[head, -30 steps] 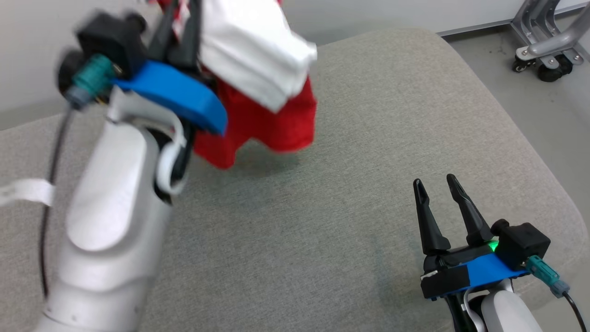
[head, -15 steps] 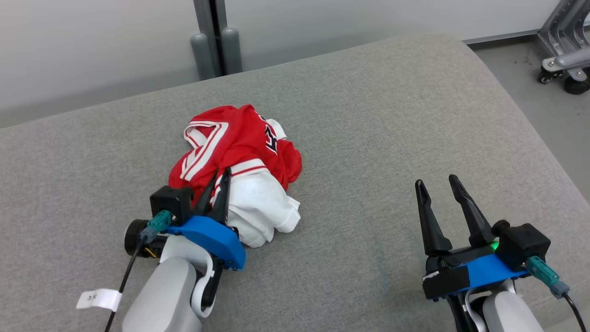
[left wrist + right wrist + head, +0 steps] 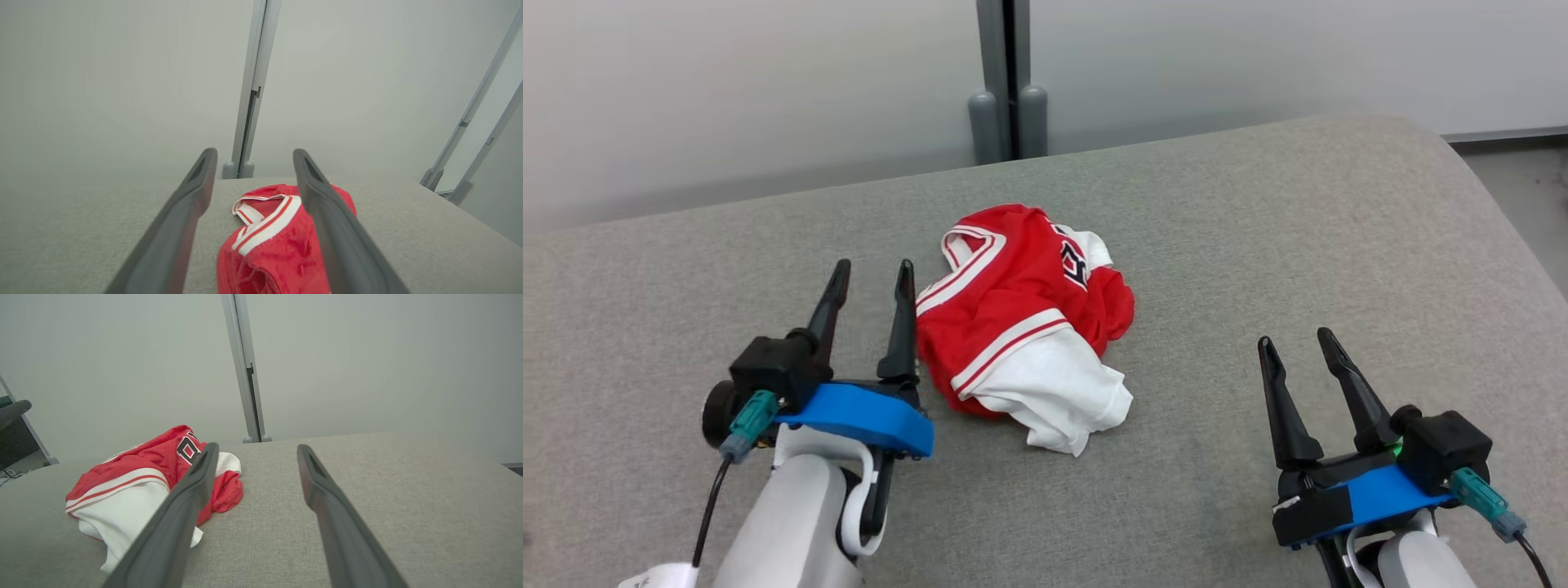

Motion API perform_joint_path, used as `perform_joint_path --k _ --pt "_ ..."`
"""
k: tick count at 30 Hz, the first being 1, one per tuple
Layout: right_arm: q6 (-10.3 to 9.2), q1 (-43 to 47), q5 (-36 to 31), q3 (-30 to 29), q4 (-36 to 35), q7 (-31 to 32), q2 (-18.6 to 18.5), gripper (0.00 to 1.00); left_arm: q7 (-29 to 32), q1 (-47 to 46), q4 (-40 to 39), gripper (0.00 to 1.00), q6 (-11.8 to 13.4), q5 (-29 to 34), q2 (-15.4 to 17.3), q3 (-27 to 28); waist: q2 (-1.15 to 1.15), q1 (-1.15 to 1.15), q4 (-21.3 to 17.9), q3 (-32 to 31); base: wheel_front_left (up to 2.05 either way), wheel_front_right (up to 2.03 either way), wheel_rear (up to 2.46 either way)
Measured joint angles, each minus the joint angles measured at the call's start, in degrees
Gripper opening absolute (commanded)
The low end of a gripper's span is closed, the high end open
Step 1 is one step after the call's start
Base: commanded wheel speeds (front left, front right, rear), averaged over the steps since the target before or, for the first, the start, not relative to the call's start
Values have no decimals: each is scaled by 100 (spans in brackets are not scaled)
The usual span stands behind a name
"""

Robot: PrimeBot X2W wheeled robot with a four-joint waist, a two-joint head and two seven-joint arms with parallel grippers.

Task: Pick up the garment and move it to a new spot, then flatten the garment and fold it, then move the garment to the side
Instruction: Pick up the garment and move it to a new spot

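The garment (image 3: 1021, 322) is a red and white jersey lying crumpled in a heap on the grey cushioned surface (image 3: 1258, 245). My left gripper (image 3: 872, 273) is open just to the left of the heap, its right finger close to the red edge, nothing between the fingers. The left wrist view has the garment (image 3: 269, 245) low between and under the two fingers, its white-striped collar up. My right gripper (image 3: 1296, 343) is open near the front right, well apart from the heap. In the right wrist view the garment (image 3: 135, 477) lies to the left, partly behind the left finger.
A grey post (image 3: 1006, 82) with two rounded feet stands against the pale wall behind the surface. The surface rounds off at the right, with floor (image 3: 1527, 188) beyond. Slanted metal frame legs (image 3: 470, 134) stand at the far right.
The left gripper carried the garment down from the air, laid it on the surface, then opened and drew back to its left. The head camera shifted. The right gripper moved a little.
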Motion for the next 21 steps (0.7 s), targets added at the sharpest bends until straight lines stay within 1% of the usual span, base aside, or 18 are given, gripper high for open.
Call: perform_joint_path --k 4,9,14,21 --pt "-1 53 -8 -21 3 0 0 100 -1 373 -495 100 91 205 44 392 0 0 209 -96 0 0 0" --pt "0 115 -33 -73 10 0 0 100 -7 800 -884 100 134 508 136 848 0 0 447 -212 0 0 0" --pt "0 230 -63 -140 19 0 1 100 -8 1223 -1093 100 149 703 114 1201 0 0 627 -308 0 0 0" --pt "0 327 -100 -224 38 0 0 100 -7 1646 -1184 100 138 945 51 1506 0 0 777 -413 0 0 0"
